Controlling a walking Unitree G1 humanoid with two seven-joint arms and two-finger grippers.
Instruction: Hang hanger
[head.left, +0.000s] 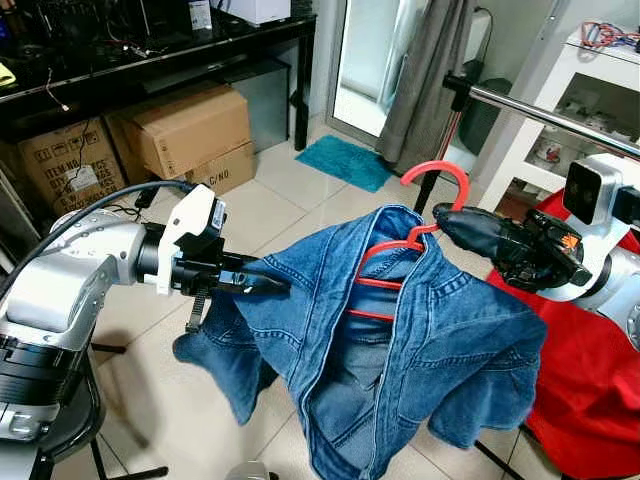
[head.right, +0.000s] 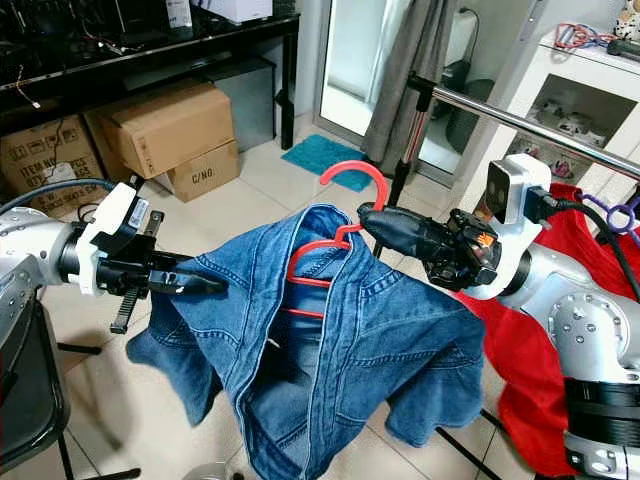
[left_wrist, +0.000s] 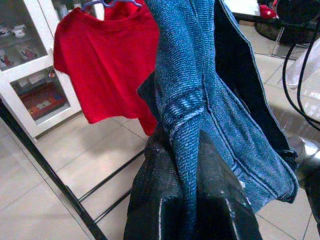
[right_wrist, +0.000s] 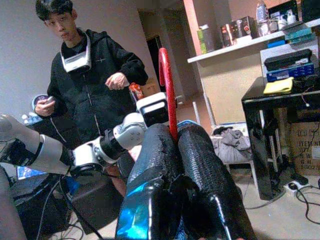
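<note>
Two silver arms with black joints; a grey cable (head.left: 90, 200) runs along the left arm (head.left: 70, 275). White camera blocks sit above textured black fingers (right_wrist: 200, 165).

hanger (head.left: 425, 205) shoulders hidden under denim jacket (head.left: 400, 350)

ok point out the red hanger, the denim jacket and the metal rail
red hanger (head.left: 436, 172), left eye view, on the curve of its hook
denim jacket (head.left: 440, 330), left eye view, on the front panel
metal rail (head.left: 545, 115), left eye view, on the bare bar
</note>
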